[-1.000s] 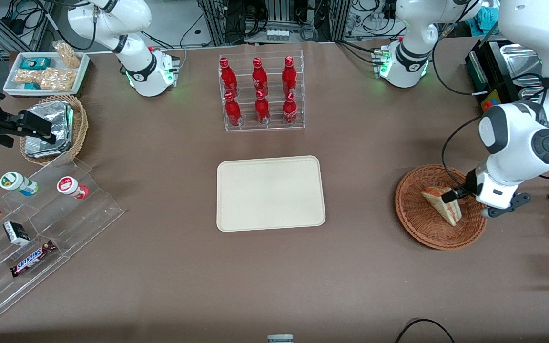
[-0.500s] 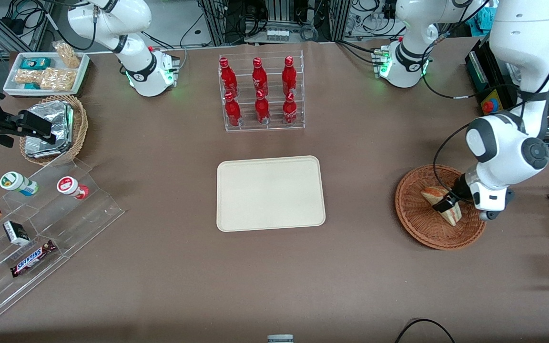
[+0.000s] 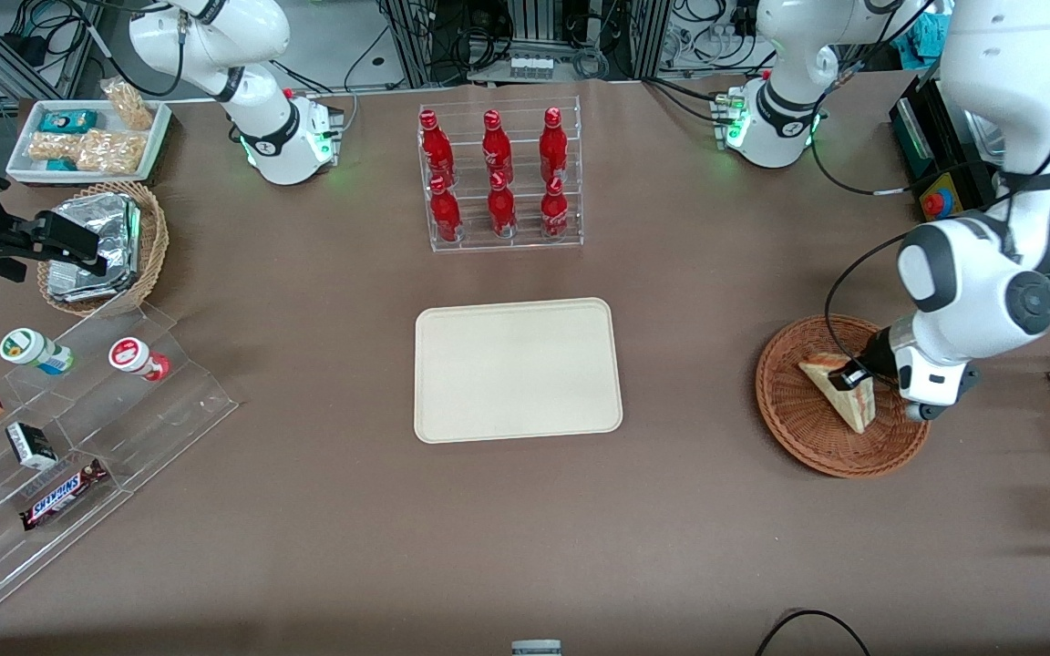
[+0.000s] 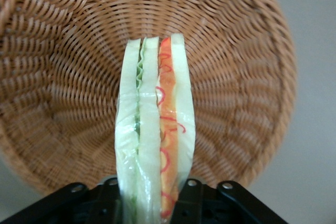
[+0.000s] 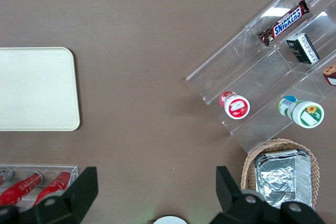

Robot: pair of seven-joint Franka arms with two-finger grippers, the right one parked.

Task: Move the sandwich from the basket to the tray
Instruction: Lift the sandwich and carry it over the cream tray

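Sandwich in basket — claw clamped

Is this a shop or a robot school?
Probably a robot lab set up like a snack shop: red bottles in a rack, lab cables, and the gripper holding a sandwich over a basket.

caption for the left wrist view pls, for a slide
Gripper shut on the wrapped sandwich, edge-on above the wicker basket.
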